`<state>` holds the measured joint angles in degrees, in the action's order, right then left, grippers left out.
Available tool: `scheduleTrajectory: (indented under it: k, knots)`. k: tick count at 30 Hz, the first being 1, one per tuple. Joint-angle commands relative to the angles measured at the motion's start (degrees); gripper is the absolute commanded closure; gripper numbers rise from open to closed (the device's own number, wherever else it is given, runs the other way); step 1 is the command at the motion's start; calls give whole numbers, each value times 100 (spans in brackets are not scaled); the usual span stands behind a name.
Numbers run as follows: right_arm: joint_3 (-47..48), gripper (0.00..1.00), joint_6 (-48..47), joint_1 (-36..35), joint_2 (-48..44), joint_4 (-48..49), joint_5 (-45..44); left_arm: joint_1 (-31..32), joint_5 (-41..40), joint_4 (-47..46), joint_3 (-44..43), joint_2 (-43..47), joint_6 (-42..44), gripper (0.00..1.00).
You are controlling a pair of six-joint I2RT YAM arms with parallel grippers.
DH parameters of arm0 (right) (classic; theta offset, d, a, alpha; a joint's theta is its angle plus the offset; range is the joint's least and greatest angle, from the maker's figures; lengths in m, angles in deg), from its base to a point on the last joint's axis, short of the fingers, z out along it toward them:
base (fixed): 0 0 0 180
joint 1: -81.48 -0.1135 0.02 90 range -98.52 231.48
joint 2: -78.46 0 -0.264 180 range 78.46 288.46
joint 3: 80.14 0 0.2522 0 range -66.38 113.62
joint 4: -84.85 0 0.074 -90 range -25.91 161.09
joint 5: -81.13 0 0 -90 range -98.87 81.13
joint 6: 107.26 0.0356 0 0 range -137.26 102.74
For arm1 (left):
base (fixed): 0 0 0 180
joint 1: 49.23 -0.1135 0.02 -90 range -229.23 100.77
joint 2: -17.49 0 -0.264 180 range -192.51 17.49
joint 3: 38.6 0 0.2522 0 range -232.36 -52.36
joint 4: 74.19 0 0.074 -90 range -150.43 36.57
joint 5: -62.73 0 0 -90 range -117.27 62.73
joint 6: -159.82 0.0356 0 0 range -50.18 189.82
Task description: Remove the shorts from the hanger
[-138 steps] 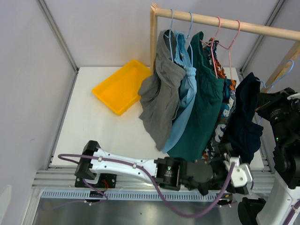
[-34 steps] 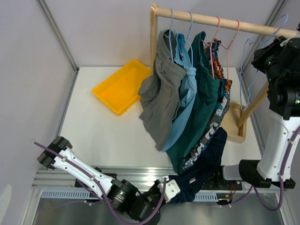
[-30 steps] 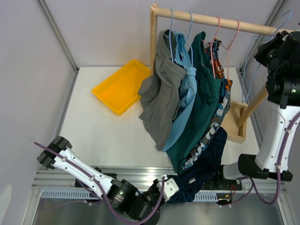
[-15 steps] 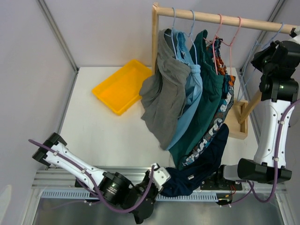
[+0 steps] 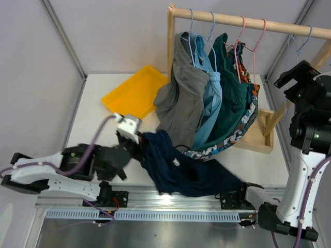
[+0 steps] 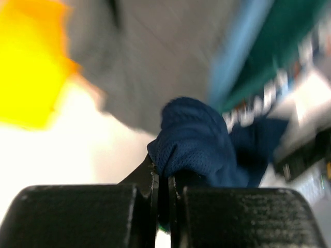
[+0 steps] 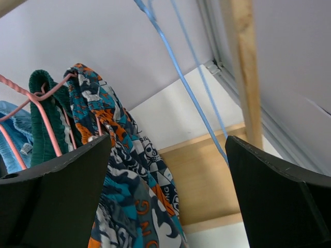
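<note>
A: Shut tight at the left gripper [image 6: 163, 178], clamped on a bunched fold of the navy shorts [image 5: 181, 173].

B: Off the hanger, then?

A: Off it, yes. Stretched low over the front of the table [image 5: 103, 134], from that grip out to the right, just under the hem of the print shorts [image 5: 240, 142].

B: And at the right gripper [image 7: 166, 155]?

A: Spread wide, gripping nothing. Up by the bare blue hanger [image 7: 178, 72] on the wooden rail [image 5: 248, 23].

B: Anything else up there?

A: Grey shorts [image 5: 178, 98], light blue shorts [image 5: 213, 95], teal shorts [image 5: 232, 98] and the print, side by side on hangers.
</note>
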<state>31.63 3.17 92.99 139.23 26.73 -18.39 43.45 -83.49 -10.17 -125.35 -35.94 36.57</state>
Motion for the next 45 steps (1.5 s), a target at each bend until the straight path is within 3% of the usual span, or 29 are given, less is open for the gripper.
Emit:
scheduleTrajectory:
  k: [1, 3, 6, 7, 8, 11, 14, 15, 17, 19, 21, 23, 25, 29, 32, 33, 36, 37, 38, 40, 42, 45]
  knots:
    - [-151, 0, -214, 53, -407, -292, -488, -706, -267, -323, -672, 210, 1580, 100]
    - [-221, 1, -267, 53, -601, -397, -594, -1435, -92, -630, -1006, 193, 2075, 100]
    - [-406, 1, -337, 53, -996, -477, -832, -2998, 1215, -1421, -1217, 193, 2736, 100]
    - [-528, 1, -337, 53, -1189, -477, -867, -3463, 2089, -1596, -1418, -16, 2824, 100]
    - [-590, 1, -285, 53, -1269, -477, -876, -4294, 2455, -1598, -1559, -201, 2825, 100]
    - [-836, 1, -127, 53, -1532, -486, -728, -5449, 3459, -1650, -2481, -1086, 2868, 100]
    - [-1179, 0, 40, 53, -1761, -451, -350, -6147, 3995, -1748, -3544, -1991, 2825, 100]
    - [-1293, 1, 84, 53, -1831, -416, -175, -6305, 4119, -1704, -4547, -2257, 2703, 100]
    - [-1600, 1, 128, 53, -2015, -346, -25, -6622, 4146, -1468, -5353, -2828, 2675, 100]
    - [-1750, 1, 146, 27, -2122, -319, 64, -6850, 4137, -1291, -7238, -3795, 2745, 100]
    - [-1891, 1, 59, -139, -2218, -293, -101, -6983, 4207, -1587, -7835, -4235, 2737, 100]
    - [-1900, 1, -56, -323, -2236, -319, -330, -7281, 4644, -2471, -7197, -4132, 2562, 100]
    - [-1865, 1, -223, -491, -2254, -310, -734, -7352, 4595, -2976, -6513, -3939, 2561, 100]
    - [-1751, 0, -390, -808, -2245, -336, -1139, -7388, 4280, -3075, -6195, -4193, 2657, 100]
    - [-1716, 1, -373, -887, -2280, -363, -1114, -7396, 3954, -3959, -4808, -3703, 2693, 100]
    - [-1725, 1, -364, -896, -2289, -363, -1053, -7396, 3848, -4267, -3629, -3553, 2745, 100]
    - [-1751, 1, -276, -896, -2333, -416, -938, -7405, 3611, -4937, -2419, -3218, 2710, 96]
    - [-1751, 0, -259, -896, -2351, -442, -903, -7414, 3532, -4956, -2291, -3218, 2667, 94]
    - [-1734, 1, -241, -896, -2359, -459, -877, -7440, 3470, -4947, -2107, -3313, 2588, 84]
    - [-1655, 1, -223, -896, -2412, -503, -867, -7589, 3460, -4729, -2087, -3524, 2421, 78]
    - [-1576, 0, -214, -896, -2439, -547, -806, -7712, 3531, -4474, -2315, -4024, 2245, 80]
    - [-1382, 1, -214, -896, -2439, -653, -823, -7940, 3592, -3753, -3158, -4763, 2122, 90]
